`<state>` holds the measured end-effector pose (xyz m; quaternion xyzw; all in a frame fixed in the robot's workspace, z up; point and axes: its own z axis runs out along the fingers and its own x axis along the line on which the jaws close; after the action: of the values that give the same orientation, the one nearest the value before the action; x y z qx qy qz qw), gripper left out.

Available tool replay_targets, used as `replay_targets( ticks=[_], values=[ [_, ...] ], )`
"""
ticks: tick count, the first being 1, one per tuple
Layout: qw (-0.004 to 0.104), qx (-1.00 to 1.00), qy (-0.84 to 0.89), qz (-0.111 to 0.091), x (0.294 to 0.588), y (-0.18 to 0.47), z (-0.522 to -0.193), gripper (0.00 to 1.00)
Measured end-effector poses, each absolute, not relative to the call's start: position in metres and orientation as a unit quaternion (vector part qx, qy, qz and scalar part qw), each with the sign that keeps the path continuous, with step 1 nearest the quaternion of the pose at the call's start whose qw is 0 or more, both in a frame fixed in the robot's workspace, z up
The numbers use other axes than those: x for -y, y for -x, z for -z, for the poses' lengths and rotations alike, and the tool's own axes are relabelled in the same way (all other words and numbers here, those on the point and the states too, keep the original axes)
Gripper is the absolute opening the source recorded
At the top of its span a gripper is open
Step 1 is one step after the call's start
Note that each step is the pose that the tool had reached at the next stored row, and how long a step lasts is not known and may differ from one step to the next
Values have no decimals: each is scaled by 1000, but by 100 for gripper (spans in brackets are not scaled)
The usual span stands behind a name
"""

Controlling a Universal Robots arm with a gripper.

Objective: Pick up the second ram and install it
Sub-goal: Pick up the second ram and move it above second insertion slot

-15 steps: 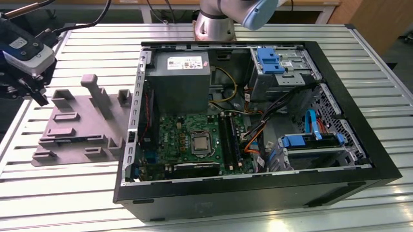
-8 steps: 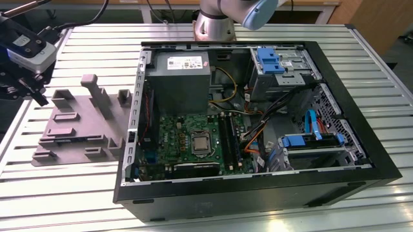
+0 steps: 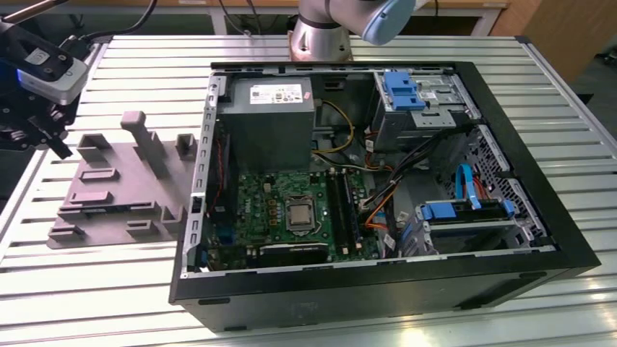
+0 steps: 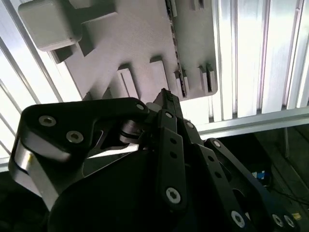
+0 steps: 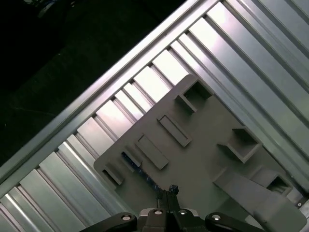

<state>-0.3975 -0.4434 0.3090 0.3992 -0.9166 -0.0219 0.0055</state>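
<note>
The second ram (image 5: 141, 172) is a thin dark stick standing on edge in a slot of the grey plastic tray (image 5: 203, 159). In the second wrist view the ram (image 4: 174, 42) runs along the tray (image 4: 130, 38) between low raised blocks. My gripper (image 5: 167, 190) hangs above the tray near one end of the stick, its fingertips pressed together with nothing between them. In the exterior view the gripper (image 3: 58, 144) hovers at the tray's (image 3: 111, 217) left side, over the table's left edge. The two fingers (image 4: 166, 104) meet at a point.
An open computer case (image 3: 386, 289) lies on the slatted metal table (image 3: 126, 289) to the tray's right, with a green board (image 3: 279, 195), its long black slots (image 3: 342, 210), a grey power-supply box (image 3: 270, 116) and blue drive brackets (image 3: 400, 90). The arm's base (image 3: 323, 36) stands behind the case.
</note>
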Motion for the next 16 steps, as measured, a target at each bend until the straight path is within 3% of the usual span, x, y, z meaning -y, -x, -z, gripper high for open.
replay_targets(
  ticks=[16],
  values=[
    [8,871,-491,21,443,397,-309,11]
  ],
)
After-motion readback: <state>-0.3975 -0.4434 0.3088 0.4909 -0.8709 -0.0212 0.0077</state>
